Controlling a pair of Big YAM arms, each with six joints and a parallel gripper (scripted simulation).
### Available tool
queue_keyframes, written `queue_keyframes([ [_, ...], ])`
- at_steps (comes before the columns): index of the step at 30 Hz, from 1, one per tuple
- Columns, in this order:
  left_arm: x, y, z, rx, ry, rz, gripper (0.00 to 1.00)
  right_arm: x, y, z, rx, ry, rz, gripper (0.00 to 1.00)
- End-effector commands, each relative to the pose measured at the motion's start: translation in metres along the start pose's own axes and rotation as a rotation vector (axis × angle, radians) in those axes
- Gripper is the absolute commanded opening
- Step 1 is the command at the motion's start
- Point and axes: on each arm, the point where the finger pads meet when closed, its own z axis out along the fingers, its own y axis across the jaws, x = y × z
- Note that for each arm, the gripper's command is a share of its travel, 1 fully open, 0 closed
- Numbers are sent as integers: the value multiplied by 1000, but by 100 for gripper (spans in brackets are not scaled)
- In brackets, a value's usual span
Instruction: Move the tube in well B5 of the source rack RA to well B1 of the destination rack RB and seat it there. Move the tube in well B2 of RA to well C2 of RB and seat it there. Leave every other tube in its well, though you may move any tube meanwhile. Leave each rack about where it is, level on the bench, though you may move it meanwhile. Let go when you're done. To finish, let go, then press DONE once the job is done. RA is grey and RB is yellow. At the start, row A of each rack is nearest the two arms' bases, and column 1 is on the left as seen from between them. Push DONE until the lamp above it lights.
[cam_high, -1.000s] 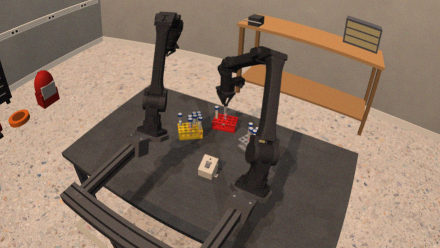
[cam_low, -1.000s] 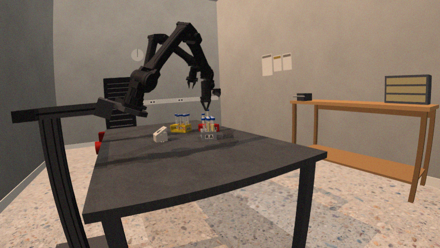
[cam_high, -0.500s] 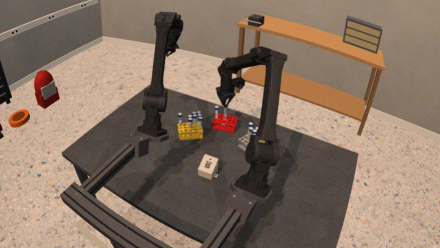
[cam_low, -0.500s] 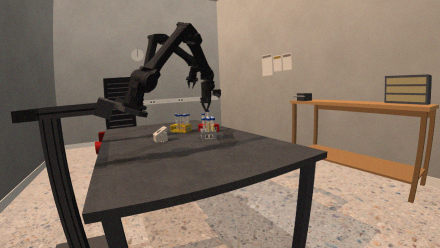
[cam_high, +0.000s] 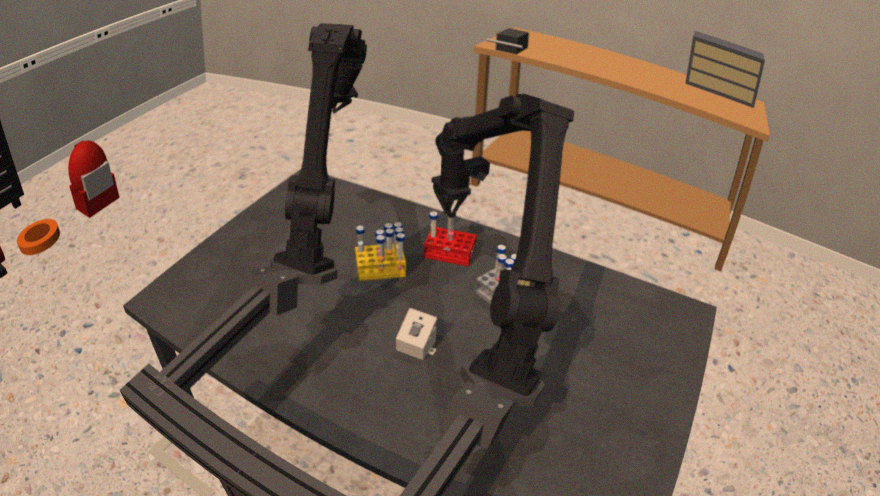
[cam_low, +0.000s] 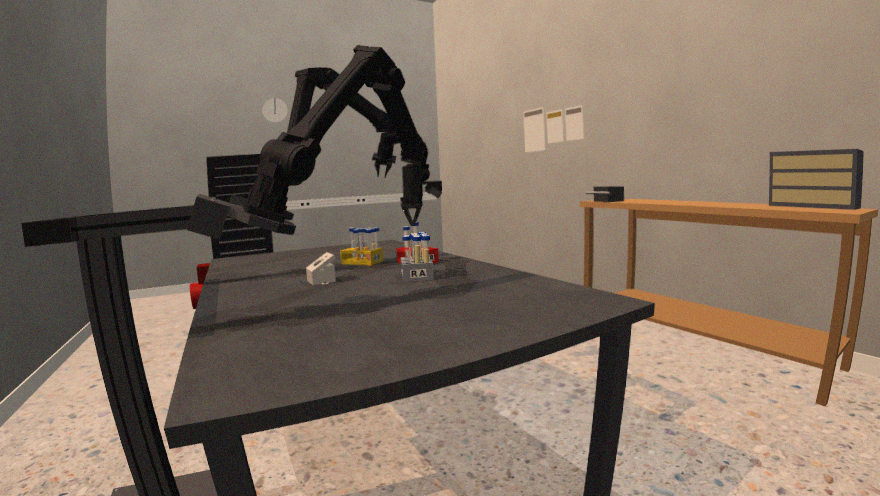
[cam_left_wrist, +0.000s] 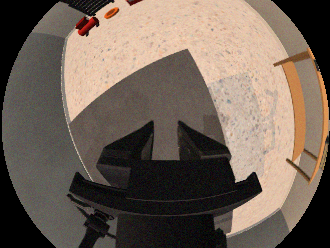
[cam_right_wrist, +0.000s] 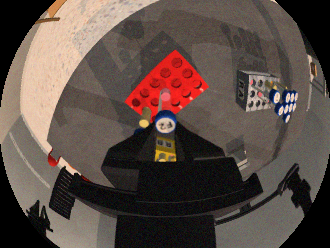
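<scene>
My right tool (cam_high: 452, 212) (cam_low: 412, 221) (cam_right_wrist: 165, 125) is closed on a blue-capped clear tube (cam_high: 451, 227) (cam_right_wrist: 165, 107) over the red plastic rack (cam_high: 450, 246) (cam_low: 400, 255) (cam_right_wrist: 167, 82). Left tool (cam_high: 337, 108) (cam_low: 382, 174) (cam_left_wrist: 166, 122) partly open, gripping nothing, raised. Grey rack RA (cam_high: 486, 283) (cam_low: 418, 272) (cam_right_wrist: 244, 90) and yellow plastic rack RB (cam_high: 378, 271) (cam_low: 361, 261) (cam_right_wrist: 165, 150) both sit on the black table (cam_high: 640, 345) (cam_low: 394, 345) (cam_left_wrist: 150, 95) (cam_right_wrist: 210, 35), holding tubes.

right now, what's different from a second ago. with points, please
The right gripper (cam_high: 452, 214) (cam_low: 412, 223) (cam_right_wrist: 165, 125) moved slightly down over the red rack (cam_high: 448, 255) (cam_low: 400, 258) (cam_right_wrist: 168, 63), lowering the tube (cam_high: 451, 229) (cam_right_wrist: 164, 105) it already held. Nothing was visibly grasped or released. The left gripper (cam_high: 337, 109) (cam_low: 382, 173) (cam_left_wrist: 166, 124) and all three racks stayed put.
</scene>
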Motion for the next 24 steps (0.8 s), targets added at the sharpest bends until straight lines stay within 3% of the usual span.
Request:
queue_keyframes([
  [1,-15,-5,-13,21,-31,-13,30,-7,2,5,-10,-5,3,0],
  [13,-15,-5,-13,21,-31,-13,30,-6,0,17,-2,-2,3,0],
  [15,-15,-5,-13,21,-31,-13,30,-6,0,17,-2,-2,3,0],
  [16,-15,-5,-13,21,-31,-13,30,-11,3,6,-20,-9,9,0],
  [24,-15,-5,-13,21,-31,-13,30,-7,-2,20,0,-2,4,0],
])
